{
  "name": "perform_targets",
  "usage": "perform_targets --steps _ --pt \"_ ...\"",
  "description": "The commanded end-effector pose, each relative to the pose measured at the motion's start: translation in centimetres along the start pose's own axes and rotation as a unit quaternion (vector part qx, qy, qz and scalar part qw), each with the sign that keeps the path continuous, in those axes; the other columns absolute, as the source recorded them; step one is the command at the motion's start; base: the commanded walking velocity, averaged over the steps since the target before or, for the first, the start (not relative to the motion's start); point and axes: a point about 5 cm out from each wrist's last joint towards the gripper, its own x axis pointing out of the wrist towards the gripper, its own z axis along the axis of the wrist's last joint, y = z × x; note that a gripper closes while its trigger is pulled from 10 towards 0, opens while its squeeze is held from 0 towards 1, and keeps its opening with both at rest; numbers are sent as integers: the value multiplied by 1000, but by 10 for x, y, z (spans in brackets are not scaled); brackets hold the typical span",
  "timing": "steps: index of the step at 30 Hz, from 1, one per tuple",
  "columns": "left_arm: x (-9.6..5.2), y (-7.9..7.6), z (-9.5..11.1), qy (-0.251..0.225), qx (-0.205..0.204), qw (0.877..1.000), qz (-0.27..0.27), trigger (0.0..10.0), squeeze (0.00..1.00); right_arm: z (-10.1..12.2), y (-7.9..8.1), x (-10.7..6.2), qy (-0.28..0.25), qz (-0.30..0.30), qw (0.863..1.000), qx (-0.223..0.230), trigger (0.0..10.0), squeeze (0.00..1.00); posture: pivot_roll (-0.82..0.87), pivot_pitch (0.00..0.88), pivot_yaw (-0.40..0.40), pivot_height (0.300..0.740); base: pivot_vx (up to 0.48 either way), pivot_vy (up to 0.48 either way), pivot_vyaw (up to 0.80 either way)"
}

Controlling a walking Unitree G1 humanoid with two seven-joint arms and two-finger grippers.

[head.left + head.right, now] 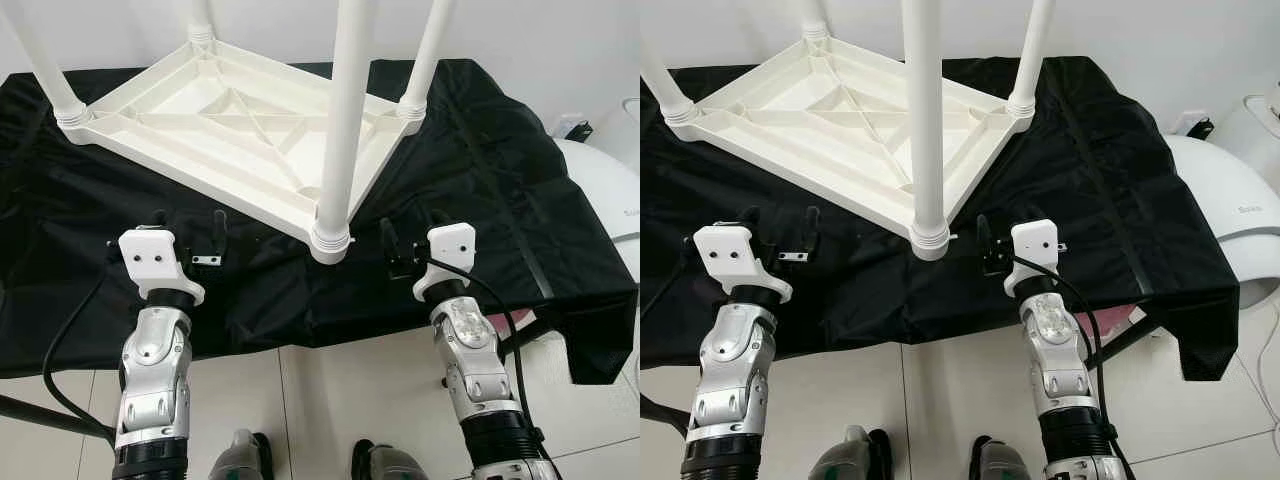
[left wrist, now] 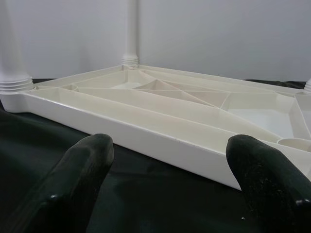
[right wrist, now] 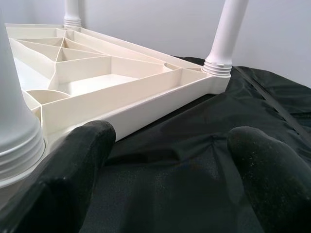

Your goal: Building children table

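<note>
I see the table [image 1: 230,125] lying upside down on the cloth [image 1: 480,180] over the desk, ribbed underside up, filling the area from 10 to 1 o'clock of the head view. All four legs [image 1: 340,120] stand screwed into its corner sockets and point upward, so I judge the assembly nearly done; inverted is the sensible way to have it, since the sockets face up and the flat top rests steady. The nearest corner, with its leg, points toward me at about 12 o'clock, between my two arms. My left claw [image 1: 190,240] hovers at 9 o'clock of that corner, fingers [image 2: 82,174] spread wide and holding nothing, facing the long side rail just ahead but apart from it. My right claw [image 1: 410,245] sits at 3 o'clock of the corner, also wide and empty, looking along the shorter rail toward the far right leg. I read both as poised either side to take the frame, perhaps to turn it upright. A white appliance [image 1: 610,190] stands at 3 o'clock beyond the cloth.
</note>
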Motion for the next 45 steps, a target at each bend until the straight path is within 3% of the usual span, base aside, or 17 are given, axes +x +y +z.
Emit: perform_targets --steps 1,21,45 --pt "0 5 -1 5 -4 999 35 10000 0 -4 -1 -3 5 -3 1000 7 10000 0 -43 145 -15 740 0 0 0" --pt "-3 -1 1 4 2 1000 1 10000 0 -3 -5 -6 5 5 1000 -2 10000 0 -48 150 -19 740 0 0 0" --pt "-4 -2 1 0 -4 1000 5 10000 0 0 -6 -1 -1 9 1000 -2 10000 0 -49 116 -28 740 0 0 0"
